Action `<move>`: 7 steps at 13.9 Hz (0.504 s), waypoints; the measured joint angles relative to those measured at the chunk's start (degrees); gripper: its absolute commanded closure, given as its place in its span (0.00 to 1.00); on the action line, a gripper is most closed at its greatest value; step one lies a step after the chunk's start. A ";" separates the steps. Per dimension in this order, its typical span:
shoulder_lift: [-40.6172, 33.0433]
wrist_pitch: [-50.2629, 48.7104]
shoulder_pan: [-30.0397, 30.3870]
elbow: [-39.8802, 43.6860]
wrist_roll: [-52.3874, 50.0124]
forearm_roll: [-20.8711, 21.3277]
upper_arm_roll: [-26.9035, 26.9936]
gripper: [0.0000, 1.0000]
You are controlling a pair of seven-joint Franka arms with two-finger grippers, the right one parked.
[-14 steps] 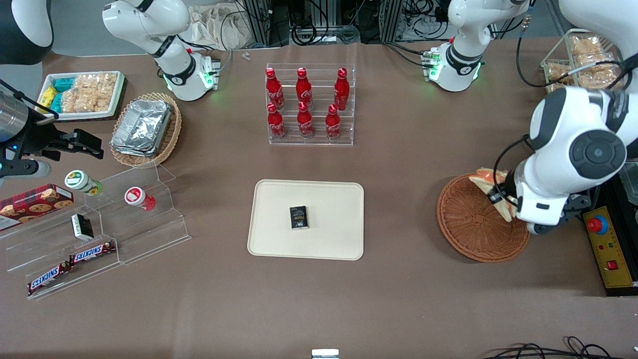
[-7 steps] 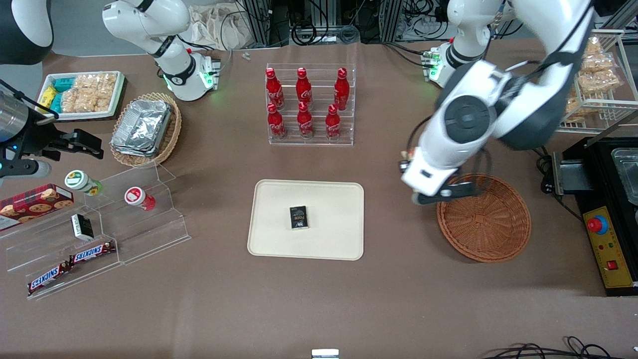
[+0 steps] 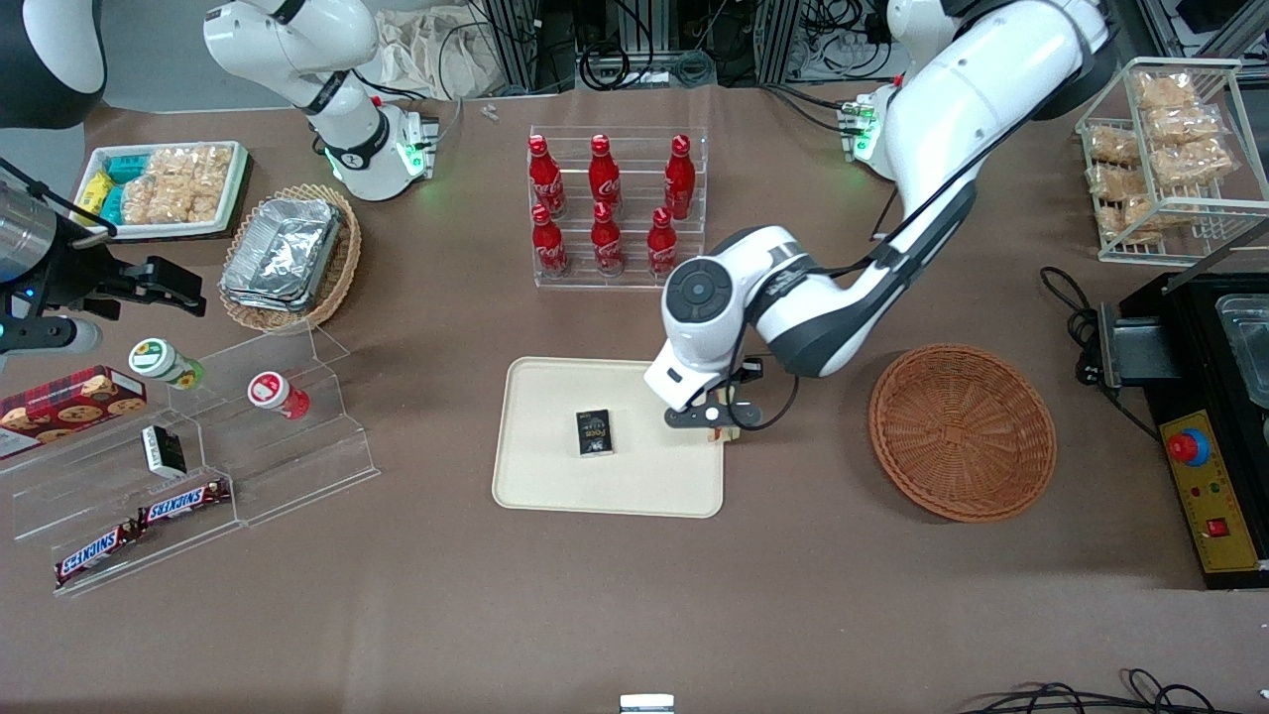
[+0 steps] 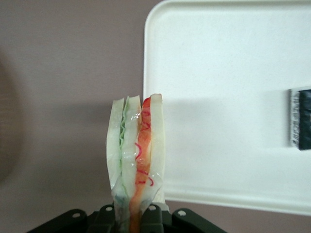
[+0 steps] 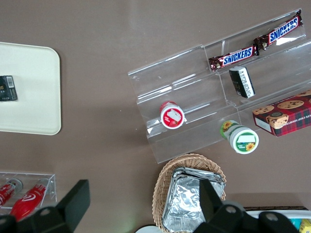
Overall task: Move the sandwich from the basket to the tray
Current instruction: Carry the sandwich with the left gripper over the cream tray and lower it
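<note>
My left gripper (image 3: 721, 417) hangs over the edge of the cream tray (image 3: 555, 476) that faces the round reddish-brown basket (image 3: 962, 431). It is shut on the sandwich (image 4: 137, 155), a wrapped wedge of white bread with green and orange-red filling. In the left wrist view the sandwich straddles the rim of the tray (image 4: 228, 87), above the tray. In the front view the sandwich is almost hidden under the gripper. The basket holds nothing.
A small black box (image 3: 594, 432) lies in the middle of the tray, also in the left wrist view (image 4: 301, 119). A clear rack of red bottles (image 3: 615, 208) stands farther from the front camera than the tray. Clear shelves with snacks (image 3: 188, 466) lie toward the parked arm's end.
My gripper lifted the sandwich out of the basket and carried it across to the tray's edge. The basket now holds nothing.
</note>
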 measured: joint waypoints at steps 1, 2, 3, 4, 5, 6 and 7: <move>1.09 1.56 -0.68 0.08 -1.34 1.78 0.14 0.98; 1.85 3.10 -1.77 0.16 -3.18 3.74 0.95 0.98; 2.30 4.55 -3.34 0.28 -4.90 5.37 2.59 0.98; 2.59 6.06 -5.16 0.71 -6.11 6.25 4.48 0.98; 2.87 7.20 -6.93 1.51 -6.69 6.51 6.33 0.96; 3.18 7.84 -8.28 2.50 -6.91 6.59 7.65 0.71; 3.58 8.08 -9.14 3.60 -6.93 6.64 8.32 0.32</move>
